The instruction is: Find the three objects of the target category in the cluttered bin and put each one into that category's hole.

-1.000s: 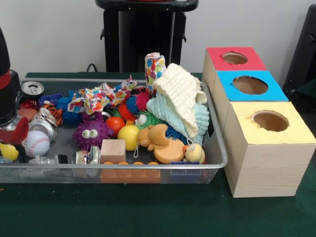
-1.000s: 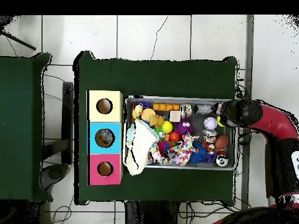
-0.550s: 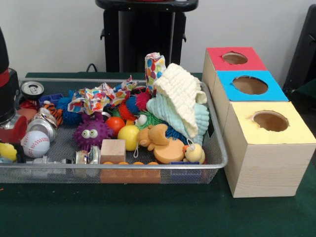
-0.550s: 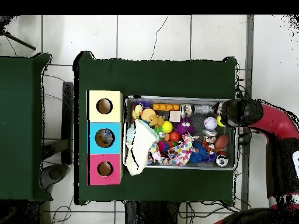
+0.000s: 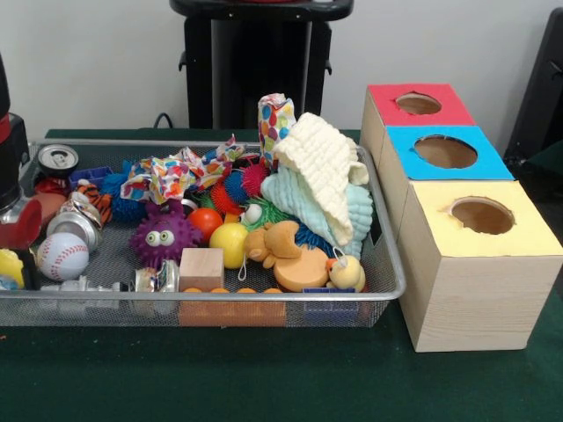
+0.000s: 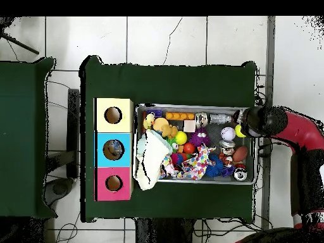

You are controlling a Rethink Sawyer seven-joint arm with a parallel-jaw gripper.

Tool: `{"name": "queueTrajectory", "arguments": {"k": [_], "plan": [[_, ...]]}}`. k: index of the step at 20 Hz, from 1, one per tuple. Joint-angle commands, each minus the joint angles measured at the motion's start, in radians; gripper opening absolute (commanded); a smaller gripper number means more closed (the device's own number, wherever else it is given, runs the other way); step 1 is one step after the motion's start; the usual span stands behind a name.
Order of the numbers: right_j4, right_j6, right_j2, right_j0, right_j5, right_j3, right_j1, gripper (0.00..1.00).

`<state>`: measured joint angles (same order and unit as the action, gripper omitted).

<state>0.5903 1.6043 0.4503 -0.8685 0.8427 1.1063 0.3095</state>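
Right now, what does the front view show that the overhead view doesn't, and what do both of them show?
Only the front view shows the wood-grain sides of the three boxes, the googly eyes on the purple spiky ball, and the cream cloth heaped high over the pale blue one.

Only the overhead view shows the red arm curving in to the bin's end, the whole green table, and the tiled floor around it.

Both show the wire bin of clutter, the baseball, and the red, blue and yellow hole tops in a row.

bin (image 5: 387, 290) – cluttered w/ toys | baseball (image 5: 63, 255) – left end
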Motion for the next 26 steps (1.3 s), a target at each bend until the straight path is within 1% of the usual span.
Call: {"name": "queueTrajectory", "arguments": {"k": [1,2,3,6,7,10,13,16,18,21,23,26], "plan": [[0.031,-0.290,0.059,-0.007,0.043,-0.057,0.004,1.00],[0.029,-0.296,0.062,-0.009,0.046,-0.058,0.002,1.00],[0.028,-0.297,0.060,-0.008,0.060,-0.062,-0.001,0.00],[0.026,-0.277,0.060,-0.013,0.036,-0.047,0.002,0.00],[0.031,-0.286,0.065,-0.013,0.027,-0.048,0.004,0.00],[0.023,-0.255,0.068,-0.007,0.018,-0.055,0.002,0.00],[0.018,-0.247,0.073,-0.015,-0.003,-0.039,0.005,0.00],[0.014,-0.233,0.070,-0.024,-0.020,-0.002,0.029,0.00],[0.008,-0.213,0.066,-0.031,-0.036,0.044,0.066,0.00],[0.004,-0.172,0.050,-0.034,-0.054,0.121,0.140,0.00],[-0.005,-0.153,0.048,-0.038,-0.058,0.170,0.191,0.00],[-0.012,-0.129,0.036,-0.036,-0.045,0.222,0.249,0.00]]}}
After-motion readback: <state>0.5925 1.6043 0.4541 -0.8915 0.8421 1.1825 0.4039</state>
